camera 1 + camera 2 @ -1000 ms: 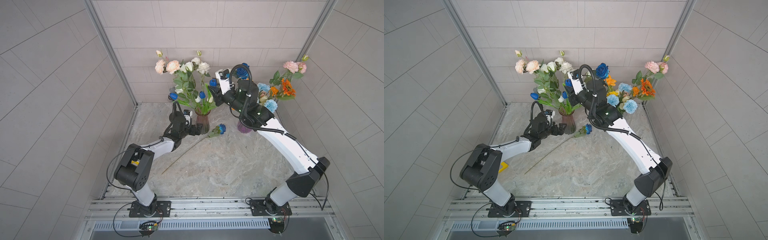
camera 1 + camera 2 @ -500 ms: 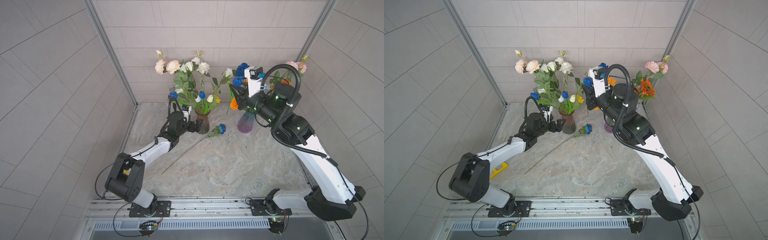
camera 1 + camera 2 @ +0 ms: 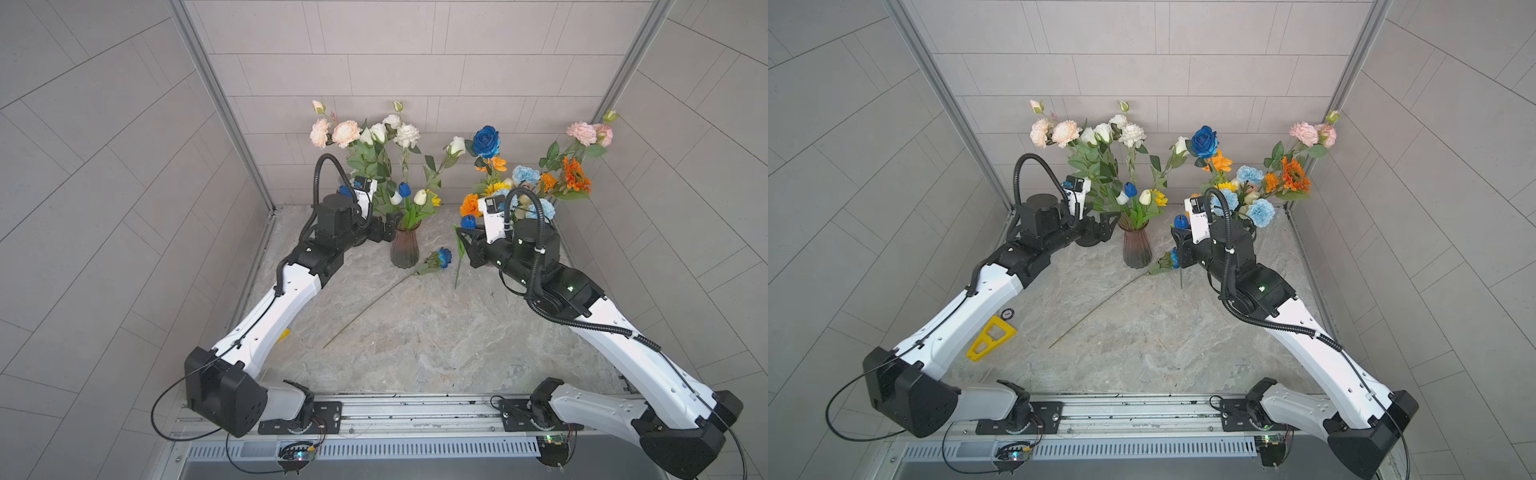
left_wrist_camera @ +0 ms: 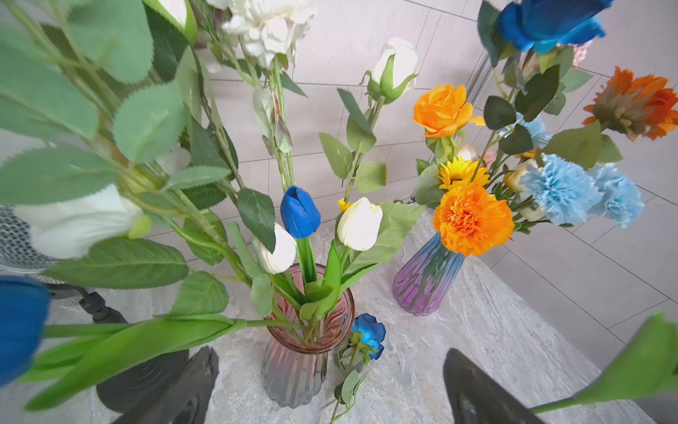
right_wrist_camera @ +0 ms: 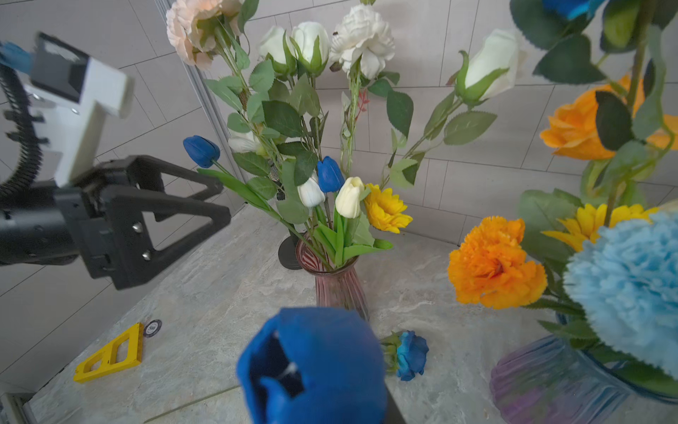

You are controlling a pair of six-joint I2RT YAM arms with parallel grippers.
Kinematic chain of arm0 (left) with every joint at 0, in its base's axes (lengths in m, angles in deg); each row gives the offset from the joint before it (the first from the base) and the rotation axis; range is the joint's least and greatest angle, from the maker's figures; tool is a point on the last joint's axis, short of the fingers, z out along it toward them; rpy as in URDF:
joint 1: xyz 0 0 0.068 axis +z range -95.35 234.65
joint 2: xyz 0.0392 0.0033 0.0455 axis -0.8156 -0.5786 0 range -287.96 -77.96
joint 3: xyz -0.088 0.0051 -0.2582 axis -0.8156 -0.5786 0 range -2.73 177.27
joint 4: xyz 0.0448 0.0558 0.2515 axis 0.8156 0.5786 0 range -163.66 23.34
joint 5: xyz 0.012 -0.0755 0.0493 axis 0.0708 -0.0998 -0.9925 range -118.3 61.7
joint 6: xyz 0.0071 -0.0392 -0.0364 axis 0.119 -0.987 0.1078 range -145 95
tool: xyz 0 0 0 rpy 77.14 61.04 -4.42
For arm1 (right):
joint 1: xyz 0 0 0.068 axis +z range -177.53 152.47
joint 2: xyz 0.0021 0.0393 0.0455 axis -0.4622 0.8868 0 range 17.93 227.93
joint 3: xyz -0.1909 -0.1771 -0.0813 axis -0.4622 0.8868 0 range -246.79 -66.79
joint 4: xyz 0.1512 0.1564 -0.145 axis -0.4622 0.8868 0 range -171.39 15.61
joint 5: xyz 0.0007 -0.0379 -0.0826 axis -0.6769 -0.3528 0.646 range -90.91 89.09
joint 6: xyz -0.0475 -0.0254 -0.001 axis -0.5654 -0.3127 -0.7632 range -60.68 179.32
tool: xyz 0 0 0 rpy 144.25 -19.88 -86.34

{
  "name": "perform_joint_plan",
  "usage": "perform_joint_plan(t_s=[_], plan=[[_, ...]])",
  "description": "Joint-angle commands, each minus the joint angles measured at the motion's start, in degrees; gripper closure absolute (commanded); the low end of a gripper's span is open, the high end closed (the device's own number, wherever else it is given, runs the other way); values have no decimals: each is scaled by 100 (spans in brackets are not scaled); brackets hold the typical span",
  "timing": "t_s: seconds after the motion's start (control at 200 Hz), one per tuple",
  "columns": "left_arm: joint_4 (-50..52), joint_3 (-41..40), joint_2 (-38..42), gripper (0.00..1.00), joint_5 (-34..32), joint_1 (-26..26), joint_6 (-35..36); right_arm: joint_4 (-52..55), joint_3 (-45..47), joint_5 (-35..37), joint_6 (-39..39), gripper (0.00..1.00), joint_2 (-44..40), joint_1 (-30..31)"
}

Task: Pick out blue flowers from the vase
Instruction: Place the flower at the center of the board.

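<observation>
**A:** What has the right pincer got?

**B:** The right pincer (image 3: 464, 247) is nearly closed on the green stem of a held tulip (image 5: 312, 363). The bloom sits just above the jaws and the rest of the stem hangs below them toward the counter (image 3: 415, 332). A fallen blue rose (image 3: 444, 257) lies just beside and below it.

**A:** And the left?

**B:** The left pincer (image 5: 225, 202) gapes fully open and holds nothing, with the pink vase (image 4: 297, 367) just ahead. An upright blue tulip (image 4: 300, 211) stands ahead of and above the jaws, hemmed in by white tulips (image 4: 359, 224). A leaning blue tulip (image 5: 201, 150) droops over the pincer.

**A:** What could go wrong?

**B:** With the grip so high on the stem, the long tail may swing on release, or snag the fallen rose. On the left, jaws that wide could gather a white tulip too, or nudge the slim vase over. The purple vase (image 4: 425, 279), close beside the right pincer, holds pale blue carnations (image 4: 561, 192) that the arm could brush.
</observation>
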Motion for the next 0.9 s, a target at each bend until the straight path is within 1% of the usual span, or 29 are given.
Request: perform_joint_plan(t_s=[0.0,0.095,0.14,0.26,0.395,0.55,0.62,0.72,0.891], plan=[[933,843,-85,0,-50,178,306,-490,203,-54,537,73,-221,24],[1543,1724,-605,0,501,754,70,-621,330,-211,750,73,-230,23],[1743,2036,-801,0,637,968,57,-714,396,-288,873,73,-233,23],[1743,2428,-1067,0,1061,1459,-154,-986,615,-434,1155,73,-300,23],[1932,2861,-1501,0,1536,1849,-227,-1112,717,-513,1198,73,-354,23],[1534,2893,-1870,0,2189,2035,-609,-1235,746,-552,1200,73,-425,23],[1211,2851,-1953,0,2318,2038,-815,-1391,824,-616,1356,73,-426,14],[819,2922,-2106,0,2335,2036,-1050,-1891,1130,-814,1841,73,-416,6],[809,3563,-2566,0,2367,2039,-1147,-2797,1784,-827,2648,75,-493,-12]])
